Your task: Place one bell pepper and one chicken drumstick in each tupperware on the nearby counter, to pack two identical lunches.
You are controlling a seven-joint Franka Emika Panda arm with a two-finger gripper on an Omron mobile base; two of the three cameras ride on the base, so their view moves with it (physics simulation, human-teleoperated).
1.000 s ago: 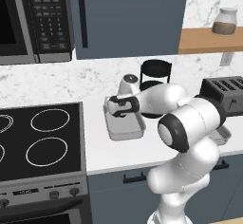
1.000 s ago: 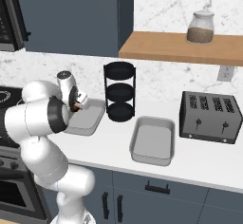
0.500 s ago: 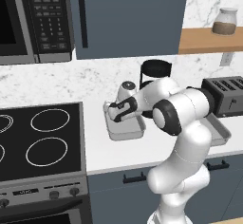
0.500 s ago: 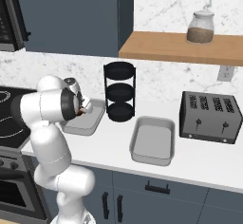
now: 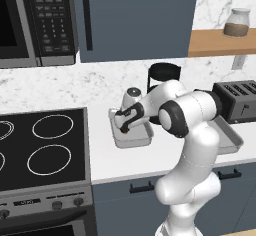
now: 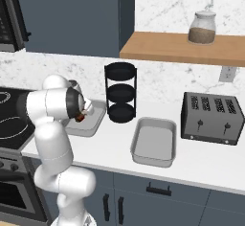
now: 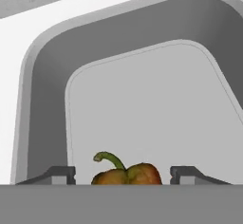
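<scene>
On the counter point(image 6: 201, 165), pincer point(image 7: 122, 174) straddles bell pepper point(image 7: 126, 173) above tupperware point(image 7: 142, 99); grip unclear.

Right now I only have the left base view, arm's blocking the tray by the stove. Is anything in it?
Observer: Hand view shows a bell pepper between the end effector fingertips, over the tupperware floor.
Operator: Fingers touching it?
Observer: Hand view shows gaps on both sides of the pepper; contact lower down is hidden.
Operator: Any drumstick in there?
Observer: None on the tray floor visible in the hand view.
Operator: The other tray?
Observer: Right base view shows the second tupperware with nothing in it, between the round rack and the toaster.
</scene>
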